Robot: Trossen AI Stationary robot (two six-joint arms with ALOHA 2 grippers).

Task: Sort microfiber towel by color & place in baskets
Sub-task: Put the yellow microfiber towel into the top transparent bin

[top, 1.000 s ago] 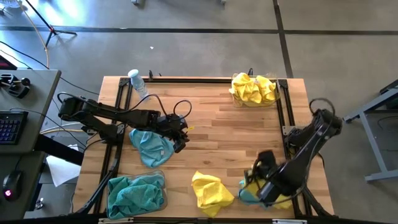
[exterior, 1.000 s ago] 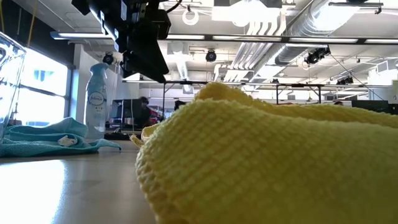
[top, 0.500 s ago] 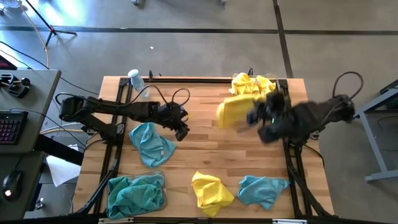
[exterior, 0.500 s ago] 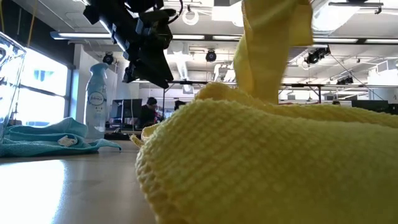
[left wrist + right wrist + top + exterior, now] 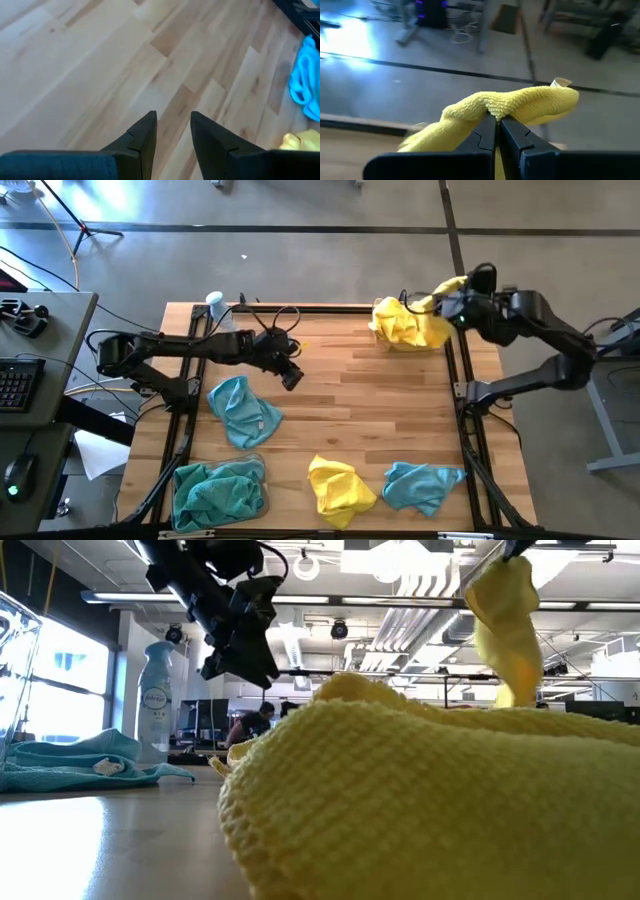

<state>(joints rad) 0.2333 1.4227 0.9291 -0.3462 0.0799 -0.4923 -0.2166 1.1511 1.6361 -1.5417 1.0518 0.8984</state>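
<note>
Right gripper [image 5: 496, 131] clamped tight on a fuzzy, knobbly yellow microfiber towel [image 5: 510, 107], draped limp above the clear plastic basket [image 5: 441, 341] of crumpled yellow cloths at the tabletop's far right corner. Left gripper [image 5: 172, 131] part-open, empty, over bare wood planks.

In the low view a yellow towel [image 5: 420, 800] close to the lens filled the foreground and hid most of the surface behind it. The hanging yellow towel [image 5: 508, 630] hung near the top edge there, with just the dark tip of its holder seen. The left basket [image 5: 15, 660] was cut by the edge.
</note>
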